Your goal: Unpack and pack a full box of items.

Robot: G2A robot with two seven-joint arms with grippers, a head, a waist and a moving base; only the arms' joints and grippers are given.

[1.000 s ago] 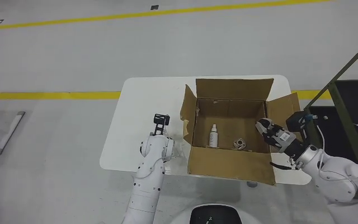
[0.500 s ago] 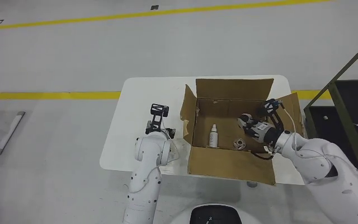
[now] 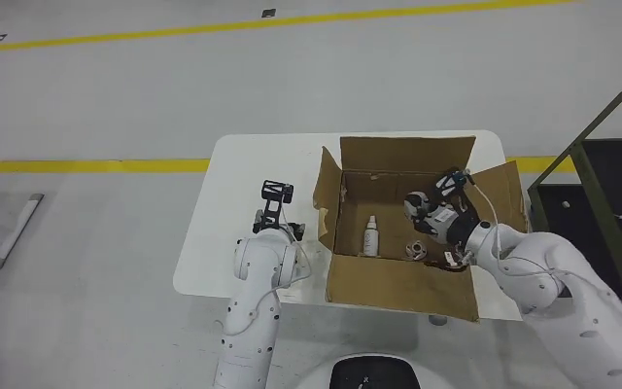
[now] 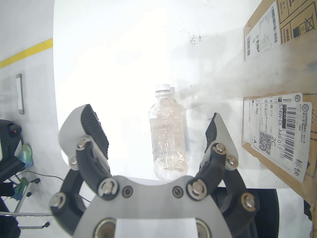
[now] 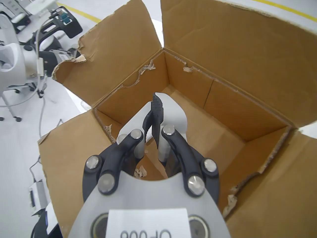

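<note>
Now: left gripper [image 4: 152, 115] hangs over the table [image 4: 118, 38], jaws wide, with the clear plastic bottle [image 4: 168, 137] between them and touching neither. The bottle lies on its side just beside the outer wall of the cardboard box [image 4: 277, 130], white cap pointing away from the wrist. The right gripper [image 5: 155, 111] is above the open box, jaws pressed together with nothing visible between them.

Box contents, top view: 1 white spray bottle [image 3: 370, 236] lying flat, and 1 small brownish item [image 3: 417, 249] beside it on the box floor.

Handling, judged: the clear bottle looks thin-walled, so probably light, smooth, and quick to crush or roll. Take it across the ribbed mid-body, not the cap or the tapered shoulder, and close gently. The spray bottle looks stiffer, so grip its body, clear of the nozzle.

Unclear: the brownish item is too small to identify. The clear bottle's base is cut off behind the left gripper's palm. The right gripper covers part of the box floor in its wrist view. You cannot tell whether the clear bottle holds liquid.
</note>
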